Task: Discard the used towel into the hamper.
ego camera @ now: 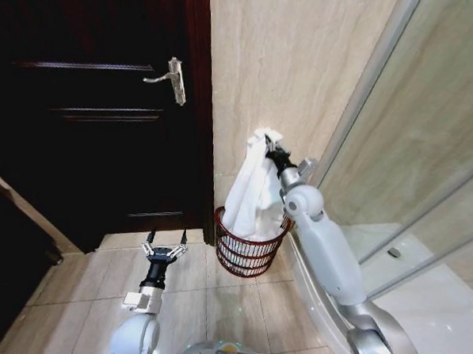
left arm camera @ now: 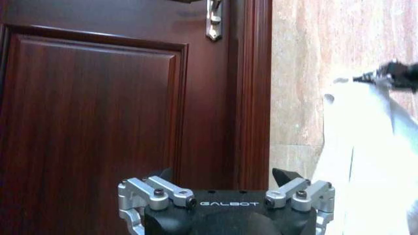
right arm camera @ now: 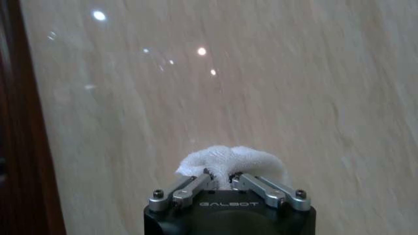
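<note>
One towel (ego camera: 252, 190), white, bunched at top. One hamper (ego camera: 249, 245), wire, dark red-brown. One door (ego camera: 90, 98), dark wood; one door handle (ego camera: 169, 77), metal lever. Two robot arms, each with one hand: left hand (ego camera: 166, 242), right hand (ego camera: 275, 156). One tiled wall (ego camera: 305, 70), beige. One glass shower panel (ego camera: 429, 132). One floor drain (ego camera: 394, 252) behind glass. One tiled floor (ego camera: 214, 303).

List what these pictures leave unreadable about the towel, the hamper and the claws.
- Hamper inside: head view, hidden by the hanging towel.
- Towel's lower end: left wrist view, cut off by the frame edge.
- Right claw pad contact: right wrist view, buried in bunched towel.
- Left claw open, idle well above the floor.
</note>
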Tool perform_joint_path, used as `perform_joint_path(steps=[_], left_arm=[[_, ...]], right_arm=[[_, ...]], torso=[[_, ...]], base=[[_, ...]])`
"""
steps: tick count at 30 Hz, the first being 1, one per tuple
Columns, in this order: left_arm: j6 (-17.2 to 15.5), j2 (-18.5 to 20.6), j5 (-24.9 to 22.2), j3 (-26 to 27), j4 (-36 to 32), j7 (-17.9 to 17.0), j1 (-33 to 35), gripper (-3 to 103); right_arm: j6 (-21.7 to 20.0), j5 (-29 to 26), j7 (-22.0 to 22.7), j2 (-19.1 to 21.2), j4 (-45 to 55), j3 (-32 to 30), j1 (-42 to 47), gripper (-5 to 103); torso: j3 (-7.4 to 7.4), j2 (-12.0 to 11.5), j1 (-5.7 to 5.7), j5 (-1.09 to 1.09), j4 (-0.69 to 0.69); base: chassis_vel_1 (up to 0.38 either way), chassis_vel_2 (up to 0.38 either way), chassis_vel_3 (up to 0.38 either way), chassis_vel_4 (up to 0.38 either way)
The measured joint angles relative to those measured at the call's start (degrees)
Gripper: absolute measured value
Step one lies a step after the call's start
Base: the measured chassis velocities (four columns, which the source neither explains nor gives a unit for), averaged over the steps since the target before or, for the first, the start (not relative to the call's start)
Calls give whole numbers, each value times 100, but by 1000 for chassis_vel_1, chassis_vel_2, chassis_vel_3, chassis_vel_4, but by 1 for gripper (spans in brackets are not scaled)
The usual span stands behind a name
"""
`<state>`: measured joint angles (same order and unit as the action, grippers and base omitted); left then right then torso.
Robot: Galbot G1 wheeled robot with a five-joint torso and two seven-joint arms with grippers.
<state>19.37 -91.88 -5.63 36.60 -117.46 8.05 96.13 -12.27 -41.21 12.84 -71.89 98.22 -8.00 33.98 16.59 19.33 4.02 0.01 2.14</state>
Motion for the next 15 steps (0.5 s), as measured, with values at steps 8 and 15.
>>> perform_joint_path(steps=[8,15], left_arm=[[143,-12,2,12,44,-9,-7,100],[142,-24,-6,35,-36,-22,15,100]], right_arm=[[7,22,-87,64,-171,-49,391,7],[-650,-262,182,378,3,-1,622,7]], torso=[[-97,-158,-61,-1,0],[-105,-174,-71,0,0]], base=[[0,0,0,0],[0,0,0,0]])
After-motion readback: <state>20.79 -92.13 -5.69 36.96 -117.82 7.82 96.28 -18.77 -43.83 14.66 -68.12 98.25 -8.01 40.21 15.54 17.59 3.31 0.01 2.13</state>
